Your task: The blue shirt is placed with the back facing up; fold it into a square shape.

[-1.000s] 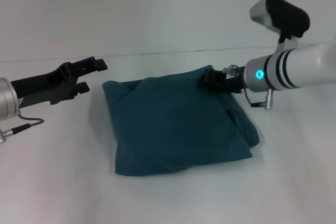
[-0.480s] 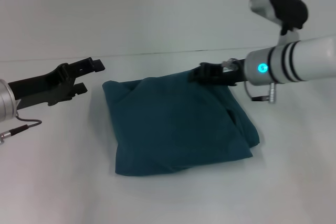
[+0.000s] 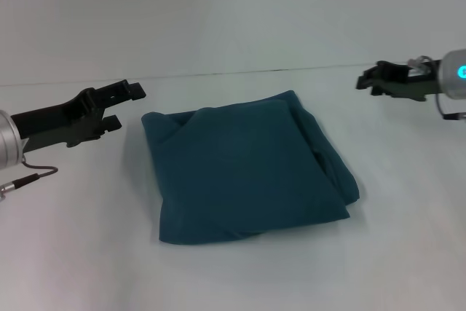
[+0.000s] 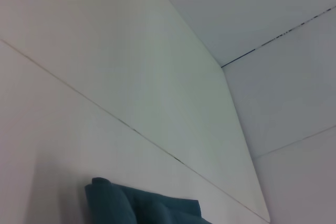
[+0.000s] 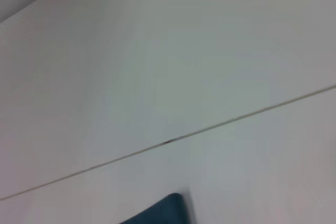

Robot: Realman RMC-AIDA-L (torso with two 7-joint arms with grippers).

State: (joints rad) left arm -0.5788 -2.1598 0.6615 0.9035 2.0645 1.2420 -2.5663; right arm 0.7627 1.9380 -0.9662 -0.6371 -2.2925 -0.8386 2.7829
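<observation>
The blue shirt [image 3: 247,169] lies folded into a rough square in the middle of the white table, plain side up, with some layers bulging along its right edge. My left gripper [image 3: 125,105] hovers open just off the shirt's far left corner, holding nothing. My right gripper [image 3: 369,81] hangs open and empty well off to the right of the shirt's far right corner. A corner of the shirt [image 4: 136,205] shows in the left wrist view. The right wrist view shows only a blurred tip of the shirt [image 5: 163,211].
The white table [image 3: 240,274] spreads on all sides of the shirt. Its far edge meets a pale wall [image 3: 218,12] behind. A thin cable [image 3: 29,174] trails from my left arm over the table's left side.
My right gripper has let go of the shirt's far right corner and pulled away to the right. The corner now lies flat. The left arm has not moved.
</observation>
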